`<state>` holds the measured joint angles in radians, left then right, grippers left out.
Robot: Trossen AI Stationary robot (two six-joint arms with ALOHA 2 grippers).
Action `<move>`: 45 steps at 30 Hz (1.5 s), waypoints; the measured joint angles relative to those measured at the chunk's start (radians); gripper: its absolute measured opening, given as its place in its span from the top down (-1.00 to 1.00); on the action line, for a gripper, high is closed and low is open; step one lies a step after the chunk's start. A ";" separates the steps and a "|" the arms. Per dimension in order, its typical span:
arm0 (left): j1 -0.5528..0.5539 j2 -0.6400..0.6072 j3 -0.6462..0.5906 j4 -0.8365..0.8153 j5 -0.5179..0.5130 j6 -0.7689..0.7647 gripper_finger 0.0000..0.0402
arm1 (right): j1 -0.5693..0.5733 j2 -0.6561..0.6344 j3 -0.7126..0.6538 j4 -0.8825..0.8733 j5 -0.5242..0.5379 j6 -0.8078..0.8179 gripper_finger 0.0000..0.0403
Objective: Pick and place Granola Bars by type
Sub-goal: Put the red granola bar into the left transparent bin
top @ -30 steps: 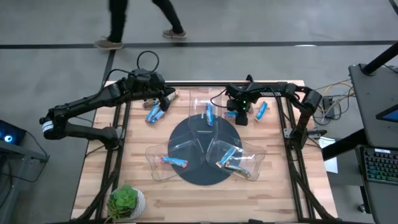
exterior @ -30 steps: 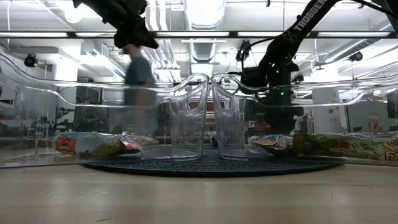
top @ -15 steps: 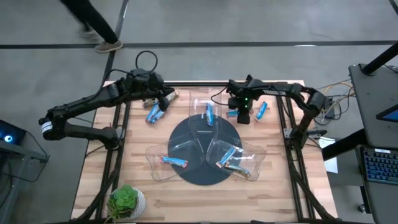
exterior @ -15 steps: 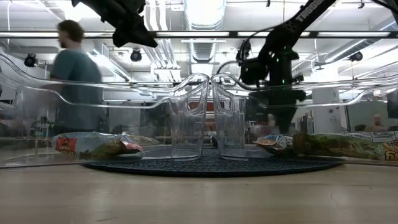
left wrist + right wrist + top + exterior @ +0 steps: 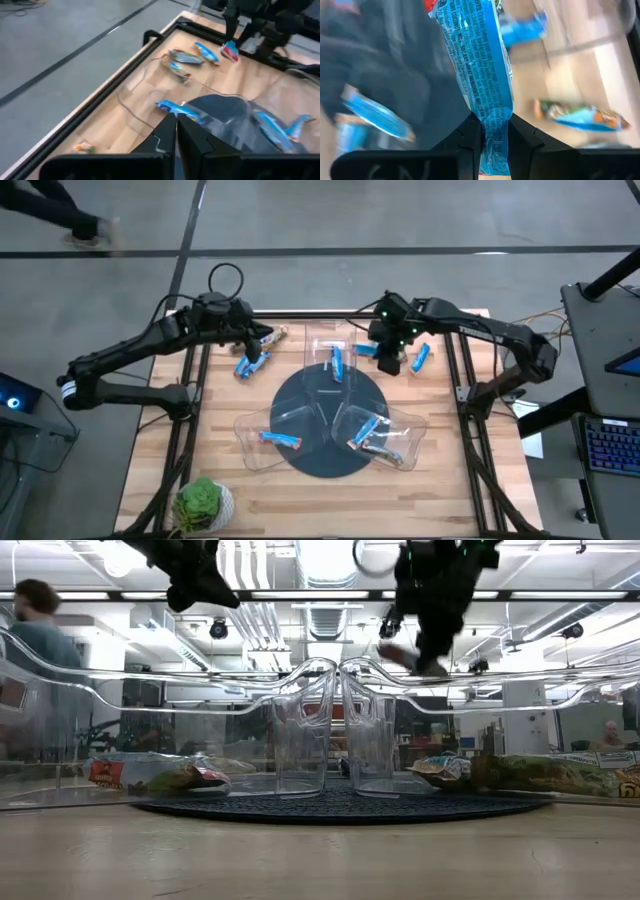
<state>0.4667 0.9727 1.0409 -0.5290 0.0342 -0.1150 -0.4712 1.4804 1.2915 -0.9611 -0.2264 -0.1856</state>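
Three clear trays stand on a dark round mat [image 5: 330, 470]. Each holds wrapped Granola Bars: one blue bar [image 5: 337, 363] in the far tray, one [image 5: 280, 441] in the near left tray, and a few [image 5: 372, 436] in the near right tray. Loose blue bars [image 5: 246, 364] [image 5: 420, 358] and a tan one [image 5: 272, 335] lie flat on the wood. My right gripper [image 5: 388, 362] is high over the table's far right part, shut on a blue bar [image 5: 480, 60]. Over the far left bars my left gripper [image 5: 176, 125] hovers shut and empty. My right gripper pinches the blue bar's crimped end [image 5: 495, 127] between its two fingers. The fingers slant down from above and the bar runs on along them. In the low view the bar [image 5: 405, 658] hangs tilted below the fingers, lifted well clear of table and trays.
A small potted plant [image 5: 203, 502] stands at the near left corner. Black frame rails [image 5: 190, 390] run along the table's left and right sides. A person [image 5: 35, 610] is in the room behind the table.
My right gripper has risen steeply from the tabletop at the far right, taking the blue bar with it. The bar now hangs clear above the trays' rims. A person has walked leftward across the room behind the table.
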 joint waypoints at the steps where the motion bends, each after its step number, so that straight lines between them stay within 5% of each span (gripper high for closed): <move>1: -0.003 -0.006 0.000 -0.003 0.008 -0.001 1.00 | 0.017 -0.006 0.015 -0.002 -0.010 0.024 0.72; 28: -0.006 -0.076 0.000 -0.049 0.010 0.042 1.00 | 0.449 0.178 0.238 0.243 -0.037 0.510 0.72; 45: -0.006 -0.076 0.000 -0.049 0.009 0.067 1.00 | 0.525 0.272 0.257 0.460 -0.037 0.842 0.75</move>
<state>0.4606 0.8967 1.0409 -0.5777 0.0437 -0.0483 0.0538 1.7519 1.5484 -0.5009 -0.2630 0.6562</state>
